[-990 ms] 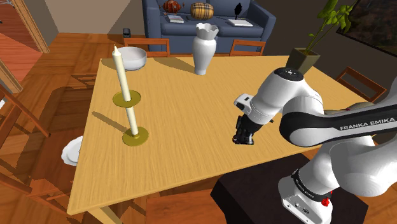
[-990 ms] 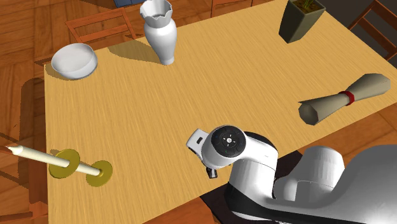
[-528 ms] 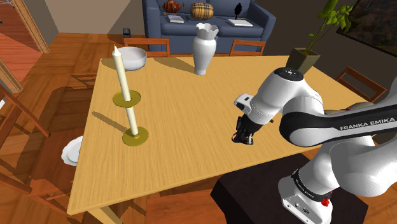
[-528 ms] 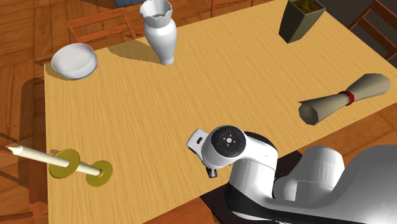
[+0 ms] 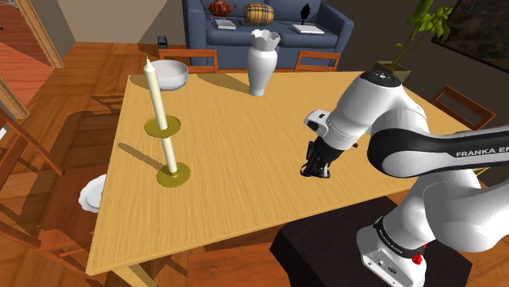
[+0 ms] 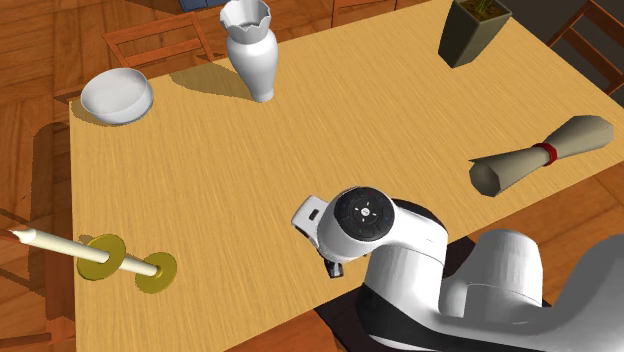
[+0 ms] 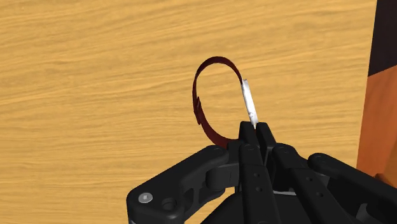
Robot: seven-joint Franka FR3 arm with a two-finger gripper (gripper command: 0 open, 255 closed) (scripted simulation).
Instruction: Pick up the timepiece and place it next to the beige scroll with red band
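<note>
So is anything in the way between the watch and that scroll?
Nothing visible. The gripper clasps the wristwatch, and bare tabletop lies between it and the beige scroll; the plant pot stands well aside.

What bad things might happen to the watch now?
The black gripper pinches the dark red-strapped wristwatch only at its thin white face, so it might slip out or twist. The beige scroll with a red band lies near the edge of the wooden table; a nudge might roll it off.

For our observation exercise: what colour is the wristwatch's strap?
The wristwatch strap is dark red, best seen in the wrist view.
</note>
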